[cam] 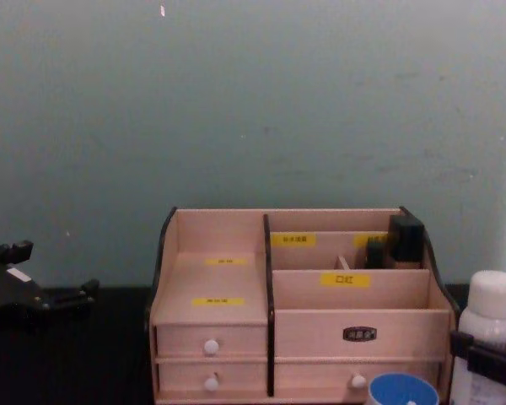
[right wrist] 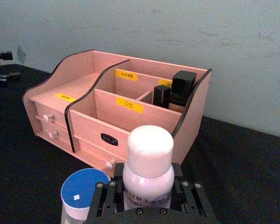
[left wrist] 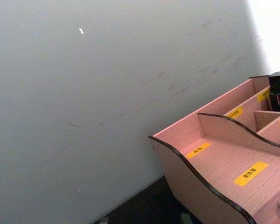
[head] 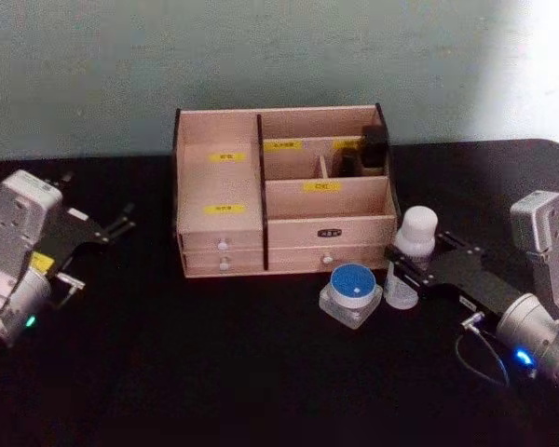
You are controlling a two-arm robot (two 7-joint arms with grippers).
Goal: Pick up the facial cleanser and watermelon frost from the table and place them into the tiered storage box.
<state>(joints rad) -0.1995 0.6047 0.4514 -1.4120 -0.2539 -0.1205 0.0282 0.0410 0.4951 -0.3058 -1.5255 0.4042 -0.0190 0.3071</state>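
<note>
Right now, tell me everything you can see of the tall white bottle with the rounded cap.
The facial cleanser is a slim white cylindrical bottle, plastic-looking, with a rounded white cap and small grey lettering on its body. It stands upright, apparently on the black table, just right of the blue-lidded jar, before the pink wooden organiser. The right gripper clasps its body from both sides.
</note>
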